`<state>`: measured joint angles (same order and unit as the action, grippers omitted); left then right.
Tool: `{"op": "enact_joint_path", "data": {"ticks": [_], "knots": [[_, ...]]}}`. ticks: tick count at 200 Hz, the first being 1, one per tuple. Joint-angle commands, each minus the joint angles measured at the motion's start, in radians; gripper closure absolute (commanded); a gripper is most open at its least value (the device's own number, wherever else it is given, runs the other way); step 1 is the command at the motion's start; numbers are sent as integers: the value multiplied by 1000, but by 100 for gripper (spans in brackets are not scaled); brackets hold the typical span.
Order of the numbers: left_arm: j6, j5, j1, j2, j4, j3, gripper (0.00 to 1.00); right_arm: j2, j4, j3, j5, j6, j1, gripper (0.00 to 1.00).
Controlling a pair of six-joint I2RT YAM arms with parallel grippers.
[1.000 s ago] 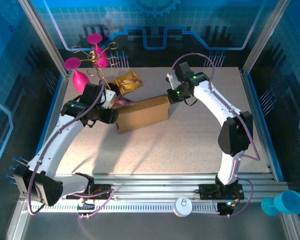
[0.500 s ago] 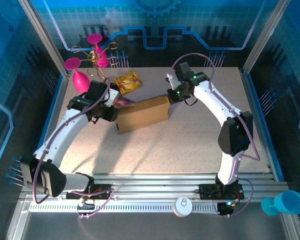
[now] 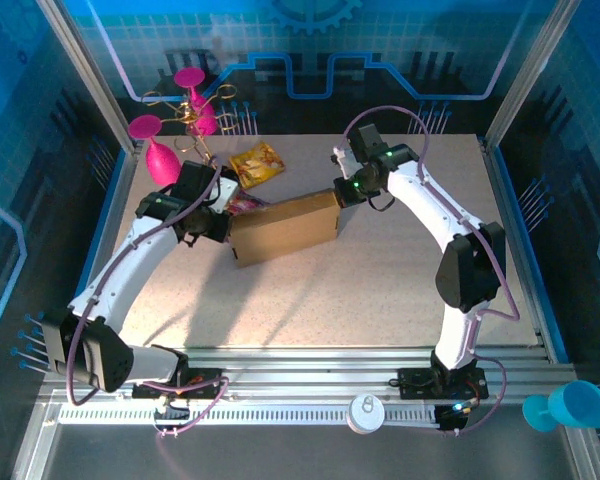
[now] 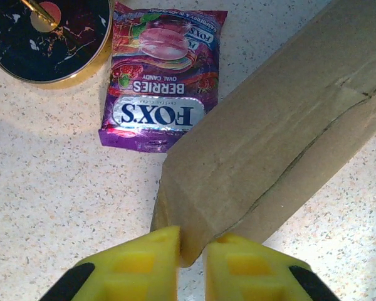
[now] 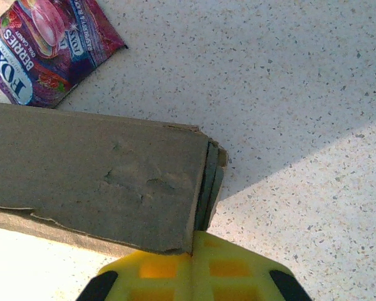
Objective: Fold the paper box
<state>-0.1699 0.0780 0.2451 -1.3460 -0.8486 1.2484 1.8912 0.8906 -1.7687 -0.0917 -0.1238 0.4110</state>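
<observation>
Top view: box (image 3: 283,228) stands on its long side on table (image 3: 380,290), centre frame, long axis slightly tilted. L gripper (image 3: 223,226) at box's left end, R gripper (image 3: 338,194) at its upper-right corner. Purple packet (image 3: 242,204) just above box's left end; yellow packet (image 3: 257,162) further up.

L wrist view: L gripper (image 4: 191,260) at bottom centre, jaws almost closed, closing on box (image 4: 282,125) corner in the narrow gap. Purple packet (image 4: 160,75) upper left, touching box edge. Dark gold-rimmed disc (image 4: 47,37) at top-left corner.

R wrist view: R gripper (image 5: 192,266) at bottom centre, jaws pressed together, box (image 5: 94,175) corner meeting the tips. Cannot tell if any card is caught. Purple packet (image 5: 47,50) top left.
</observation>
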Motion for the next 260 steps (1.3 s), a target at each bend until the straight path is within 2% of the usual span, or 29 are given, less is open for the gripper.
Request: {"op": "enact_joint_path", "data": {"ticks": [1,45,112,175,260], "knots": [[30,-15,-7,-14,3,26,85,28,67,-25,-13,-1,-11,100],[98,-52,-14,-18,-26,57,91,31,79,-37,-4,-2,-2,100],[264,-183,-38,-84,-156,164,92,28,89,-35,12,-6,11,100],[357,-240,-43,-139,-211,238,91,28,89,-37,15,-12,17,100],[416,-254,-45,-105,-108,149,99,28,79,-25,16,-21,17,100]]}}
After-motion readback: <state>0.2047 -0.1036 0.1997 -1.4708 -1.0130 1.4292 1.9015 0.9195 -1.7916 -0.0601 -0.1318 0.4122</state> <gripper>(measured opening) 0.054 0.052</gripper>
